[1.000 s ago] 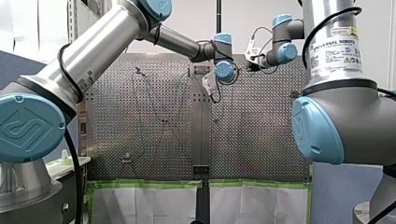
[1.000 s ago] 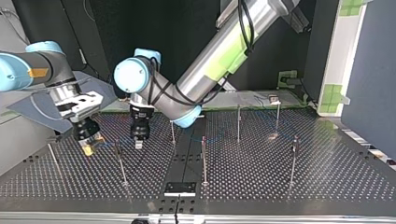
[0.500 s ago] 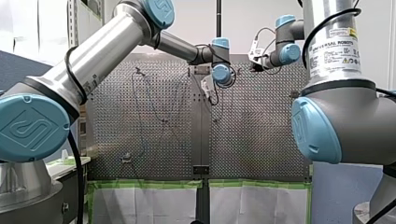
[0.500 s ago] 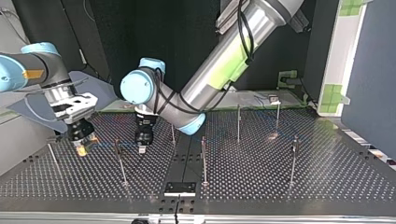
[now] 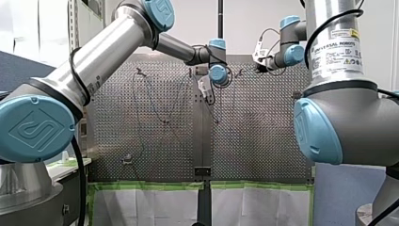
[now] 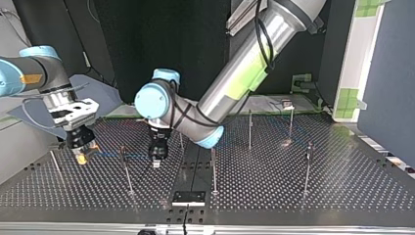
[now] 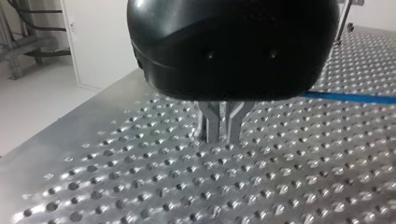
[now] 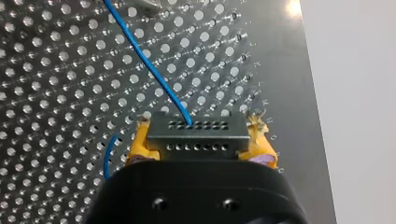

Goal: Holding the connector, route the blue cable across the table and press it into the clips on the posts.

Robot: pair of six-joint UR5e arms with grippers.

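Observation:
In the right wrist view my right gripper [image 8: 198,136] has its yellow pads shut on the grey connector [image 8: 196,125]. The blue cable [image 8: 149,65] runs out of the connector over the perforated table. In the top view my right gripper [image 6: 80,154] hangs low at the left. From it the blue cable [image 6: 110,155] leads to a clip post [image 6: 126,169]. My left gripper [image 6: 156,160] points down just right of that post. In the left wrist view its metal fingers [image 7: 210,123] stand slightly parted with nothing between them, and the blue cable [image 7: 348,97] passes to one side.
More thin posts stand on the table: one in the middle [image 6: 213,169], two at the back [image 6: 249,129] [image 6: 290,122], one at the right [image 6: 307,169] and one at the far left [image 6: 56,166]. A black plate [image 6: 188,198] lies at the near edge.
My left gripper has moved toward the top view's right and nearer that camera. My right gripper has drifted slightly left with the connector.

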